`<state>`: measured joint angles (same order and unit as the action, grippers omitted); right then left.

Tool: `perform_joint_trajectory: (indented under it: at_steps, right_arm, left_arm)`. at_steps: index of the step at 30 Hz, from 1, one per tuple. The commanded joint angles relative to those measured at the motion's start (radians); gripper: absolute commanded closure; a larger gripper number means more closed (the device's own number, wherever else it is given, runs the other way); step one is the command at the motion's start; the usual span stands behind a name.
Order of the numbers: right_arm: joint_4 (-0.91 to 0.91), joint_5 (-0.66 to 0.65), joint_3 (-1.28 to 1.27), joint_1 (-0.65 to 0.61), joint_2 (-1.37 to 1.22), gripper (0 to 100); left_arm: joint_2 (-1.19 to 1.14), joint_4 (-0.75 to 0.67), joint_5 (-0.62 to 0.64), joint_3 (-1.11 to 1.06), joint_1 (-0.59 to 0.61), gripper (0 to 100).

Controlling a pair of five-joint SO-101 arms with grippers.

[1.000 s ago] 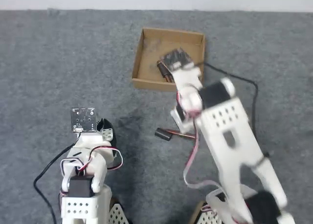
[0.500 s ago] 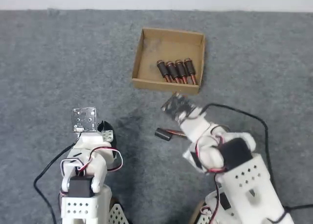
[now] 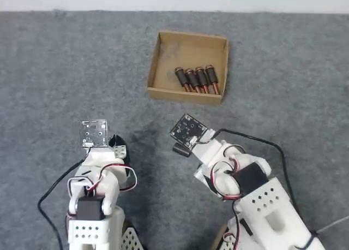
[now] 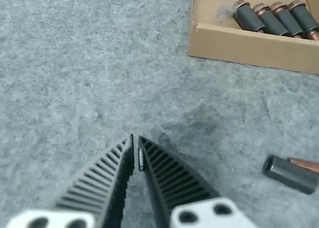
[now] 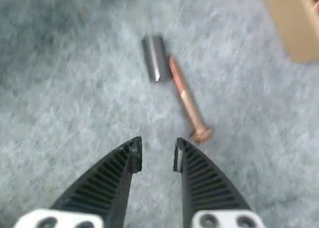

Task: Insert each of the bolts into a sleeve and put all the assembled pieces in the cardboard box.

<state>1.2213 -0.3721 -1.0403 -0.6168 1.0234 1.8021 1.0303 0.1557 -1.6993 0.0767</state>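
Bolts of copper colour, each seated in a dark cylindrical sleeve, make four assembled pieces that lie side by side in the right part of the shallow brown cardboard box. Their dark ends point toward the far wall and their copper tips toward the near one. The box rests on the speckled grey tabletop, beyond both arms. One more dark cylindrical sleeve lies loose on the tabletop, apart from the box's near wall. A long copper bolt lies flat beside it, its plain tip meeting the long side of the sleeve and its flanged head pointing away. The tip does not go inside. The right gripper hangs low over the tabletop just short of the bolt's head, its jaws parted by a narrow gap and holding nothing. The left gripper sits over bare tabletop, well apart from the loose sleeve and the box, its jaws closed to a thin slit with nothing between them.
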Motion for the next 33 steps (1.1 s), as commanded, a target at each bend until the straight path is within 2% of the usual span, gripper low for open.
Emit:
perform_joint_trajectory:
  at_steps: [1, 6, 9, 12, 18, 22, 33]
  right_arm:
    - [-0.062, -0.018, 0.006, -0.042, -0.004, 90.0]
    - [-0.193, -0.02, 0.017, -0.085, -0.193, 90.0]
    - [-0.269, -0.02, 0.064, -0.085, -0.337, 89.9]
    - [-0.308, -0.02, 0.132, -0.085, -0.466, 89.9]
    - [-0.349, -0.02, 0.238, -0.087, -0.668, 88.3]
    - [-0.349, -0.02, 0.293, -0.082, -0.76, 84.2]
    - [-0.429, -0.087, 0.325, -0.079, -0.874, 84.2]
  left_arm:
    - [0.014, 0.005, 0.002, 0.015, 0.0, 99]
    - [0.014, 0.003, 0.0, 0.015, -0.002, 99]
    - [0.014, 0.005, -0.049, 0.015, -0.002, 99]
    - [0.014, 0.005, -0.095, 0.015, -0.002, 99]
    - [0.014, 0.0, -0.101, 0.015, -0.002, 99]
    - [0.014, 0.0, -0.103, 0.015, -0.002, 99]
    - [0.014, 0.0, -0.103, 0.015, -0.002, 99]
